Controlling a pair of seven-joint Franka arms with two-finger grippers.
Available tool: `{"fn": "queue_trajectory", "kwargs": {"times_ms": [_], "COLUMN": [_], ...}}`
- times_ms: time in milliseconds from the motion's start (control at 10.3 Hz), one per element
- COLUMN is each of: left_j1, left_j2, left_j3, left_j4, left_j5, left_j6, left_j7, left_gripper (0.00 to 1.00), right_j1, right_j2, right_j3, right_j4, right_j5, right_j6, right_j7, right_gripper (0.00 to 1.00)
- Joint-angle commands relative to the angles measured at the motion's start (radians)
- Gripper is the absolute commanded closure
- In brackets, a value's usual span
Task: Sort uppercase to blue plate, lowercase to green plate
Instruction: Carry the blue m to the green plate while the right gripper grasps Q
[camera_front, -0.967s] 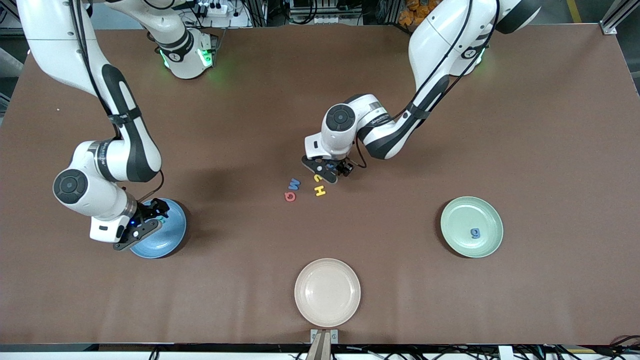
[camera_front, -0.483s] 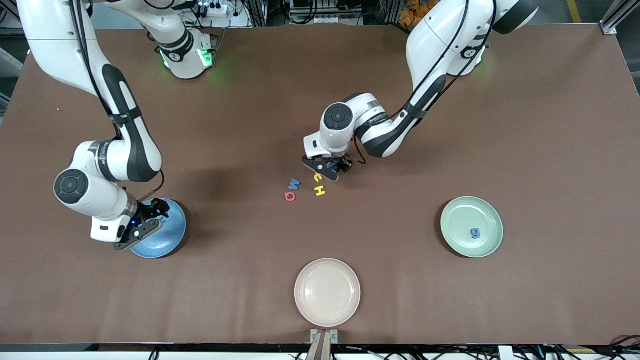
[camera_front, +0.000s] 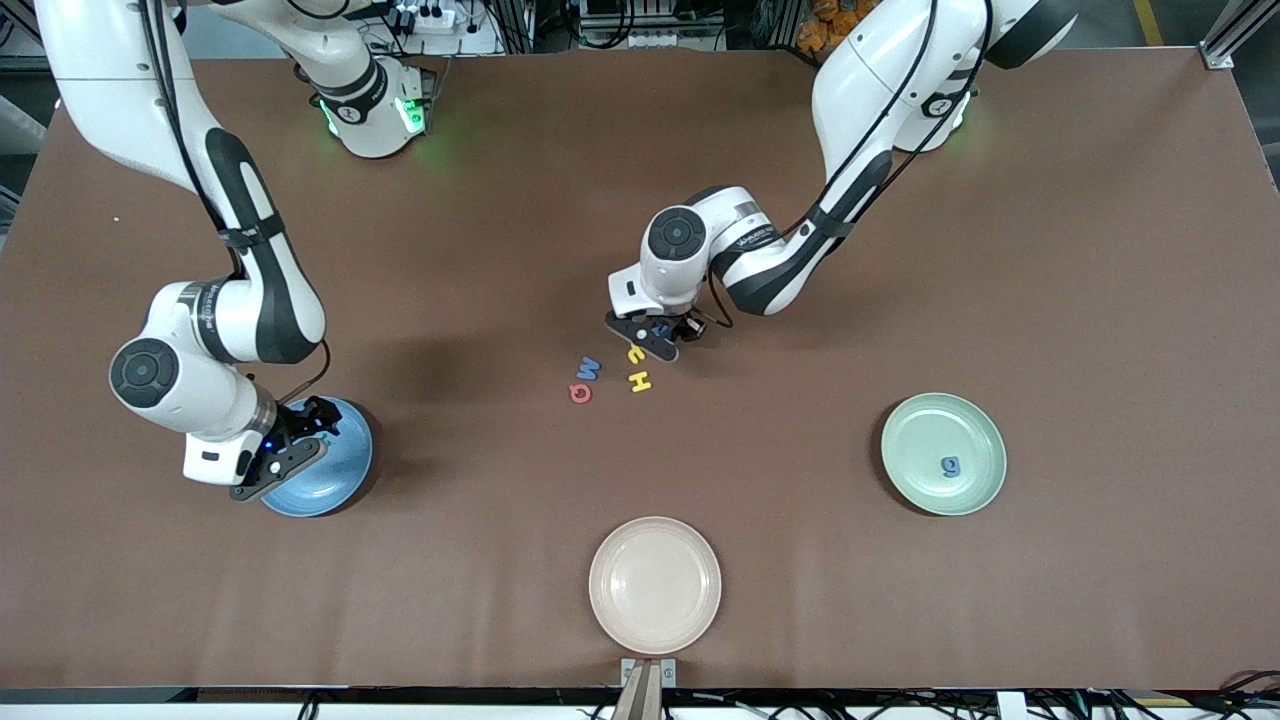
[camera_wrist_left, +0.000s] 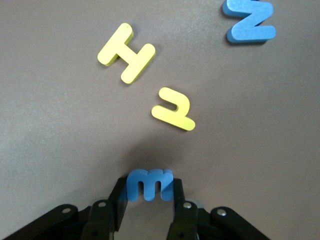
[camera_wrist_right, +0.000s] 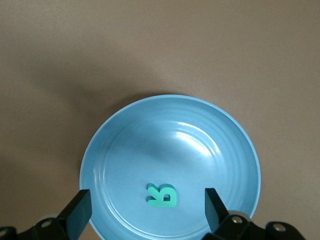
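Front view: set high across the bench (camera_front: 1100, 250), facing the arm bases and looking steeply down; the whole bench top is taken in from far off.
Left wrist view: carried on the left arm, aimed down past the left claw (camera_wrist_left: 150, 197) at the bench from close by; only a small patch with a few letters is covered.
Right wrist view: carried on the right arm, aimed straight down from close above the blue plate (camera_wrist_right: 170, 170), which fills about a third of the picture.
Shared, front and left wrist: the yellow H (camera_front: 640, 381) (camera_wrist_left: 126, 53).
Shared, front and right wrist: the blue plate (camera_front: 335, 480).
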Motion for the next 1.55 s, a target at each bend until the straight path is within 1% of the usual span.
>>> {"fn": "queue_trajectory", "kwargs": {"times_ms": [0, 193, 290, 483, 580, 774, 870, 967, 1064, 1160, 1257, 1354, 1450], "left_j1": [0.028, 0.124, 0.169, 0.293, 0.369, 0.541, 0.607, 0.664, 0.725, 0.762, 0.773, 0.774, 0.775], "left_j2": [-0.047, -0.164, -0.208, -0.260, -0.271, -0.266, -0.256, -0.240, -0.222, -0.213, -0.208, -0.211, -0.225], "left_j3": [0.000, -0.012, -0.015, -0.015, -0.015, -0.014, -0.008, -0.005, -0.005, -0.005, 0.001, 0.005, 0.005], "left_j4": [-0.006, -0.003, -0.002, -0.003, -0.006, -0.009, -0.008, 0.001, 0.006, 0.007, 0.010, 0.024, 0.035], "left_j5": [0.033, 0.019, 0.016, 0.016, 0.016, 0.013, 0.005, -0.015, -0.021, -0.024, -0.027, -0.026, -0.023], "left_j6": [-0.047, -0.162, -0.246, -0.360, -0.381, -0.389, -0.385, -0.374, -0.345, -0.311, -0.303, -0.303, -0.303], "left_j7": [-0.018, 0.016, 0.018, 0.037, 0.066, 0.231, 0.307, 0.353, 0.381, 0.428, 0.452, 0.452, 0.453], "left_gripper": [1.00, 1.00, 1.00, 1.00, 1.00, 1.00, 1.00, 1.00, 1.00, 1.00, 0.98, 0.31, 0.00], "right_j1": [0.019, 0.077, 0.116, 0.205, 0.251, 0.353, 0.397, 0.423, 0.465, 0.494, 0.523, 0.557, 0.562], "right_j2": [0.005, 0.005, 0.009, 0.034, 0.058, 0.110, 0.129, 0.164, 0.202, 0.222, 0.242, 0.251, 0.253], "right_j3": [0.003, 0.003, 0.003, 0.003, 0.003, 0.005, 0.003, 0.005, 0.003, 0.003, 0.003, 0.002, 0.002], "right_j4": [0.022, 0.025, 0.025, 0.042, 0.071, 0.140, 0.169, 0.192, 0.227, 0.252, 0.255, 0.257, 0.255], "right_j5": [0.005, 0.039, 0.039, 0.041, 0.041, 0.053, 0.080, 0.135, 0.178, 0.201, 0.194, 0.191, 0.191], "right_j6": [-0.008, -0.006, -0.005, -0.005, -0.006, -0.006, -0.006, -0.006, -0.006, -0.006, -0.006, -0.005, -0.005], "right_j7": [0.006, 0.097, 0.177, 0.365, 0.467, 0.678, 0.757, 0.817, 0.836, 0.866, 0.904, 0.911, 0.911], "right_gripper": [0.00, 0.00, 0.00, 0.00, 0.00, 0.00, 0.00, 0.00, 0.00, 0.00, 0.00, 0.00, 0.00]}}
